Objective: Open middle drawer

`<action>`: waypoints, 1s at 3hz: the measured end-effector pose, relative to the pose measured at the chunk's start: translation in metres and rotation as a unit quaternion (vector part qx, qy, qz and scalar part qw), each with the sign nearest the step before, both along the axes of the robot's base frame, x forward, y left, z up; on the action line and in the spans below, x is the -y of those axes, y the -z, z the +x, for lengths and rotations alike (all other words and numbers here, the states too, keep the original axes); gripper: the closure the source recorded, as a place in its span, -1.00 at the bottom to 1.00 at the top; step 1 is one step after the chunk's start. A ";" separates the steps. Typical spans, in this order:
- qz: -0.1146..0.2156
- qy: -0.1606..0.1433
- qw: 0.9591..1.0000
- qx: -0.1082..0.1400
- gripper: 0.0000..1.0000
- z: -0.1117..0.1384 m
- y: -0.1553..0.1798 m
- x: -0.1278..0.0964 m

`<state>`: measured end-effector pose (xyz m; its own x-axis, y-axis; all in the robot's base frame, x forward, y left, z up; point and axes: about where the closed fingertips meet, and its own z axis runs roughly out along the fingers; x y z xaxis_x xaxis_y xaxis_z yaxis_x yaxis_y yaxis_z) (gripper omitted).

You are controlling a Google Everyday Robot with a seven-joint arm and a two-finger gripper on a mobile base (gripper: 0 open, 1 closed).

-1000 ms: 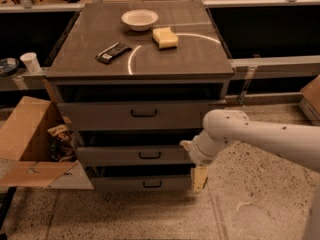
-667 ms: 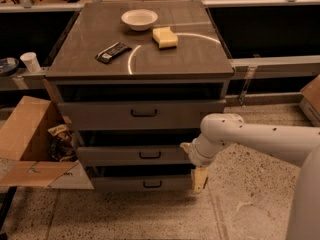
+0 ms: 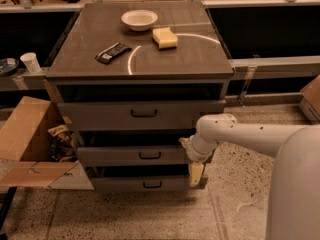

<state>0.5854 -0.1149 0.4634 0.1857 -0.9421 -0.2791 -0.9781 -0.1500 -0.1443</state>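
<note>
The grey cabinet (image 3: 140, 66) has three stacked drawers. The middle drawer (image 3: 115, 155) is a wide grey panel with a small black handle (image 3: 150, 155) at its centre. It stands out a little further than the taller top drawer (image 3: 100, 116), with a dark gap above it. The bottom drawer (image 3: 120, 184) is the shortest. My gripper (image 3: 193, 158), at the end of the white arm (image 3: 250, 134), is at the right end of the middle drawer's front, well right of the handle. A pale yellow part of it hangs down past the bottom drawer's right end.
On the cabinet top lie a white bowl (image 3: 139, 19), a yellow sponge (image 3: 164, 37) and a black bar (image 3: 113, 52). An open cardboard box (image 3: 25, 134) with rubbish stands left of the cabinet. A paper cup (image 3: 31, 62) sits on a ledge at the left. The floor is speckled.
The gripper stays at the middle drawer's right end. The near part of the arm has swung closer, filling the lower right. The drawers look unmoved.
</note>
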 end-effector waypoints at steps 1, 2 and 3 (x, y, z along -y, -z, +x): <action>0.003 0.013 1.000 0.001 -1.00 0.018 0.016 0.001; 0.010 0.033 0.999 -0.009 -1.00 0.034 0.034 0.001; 0.016 0.043 0.999 -0.027 -0.95 0.049 0.060 -0.006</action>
<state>0.6346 -0.1092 0.4036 0.0889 -0.9445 -0.3164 -0.9935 -0.0617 -0.0952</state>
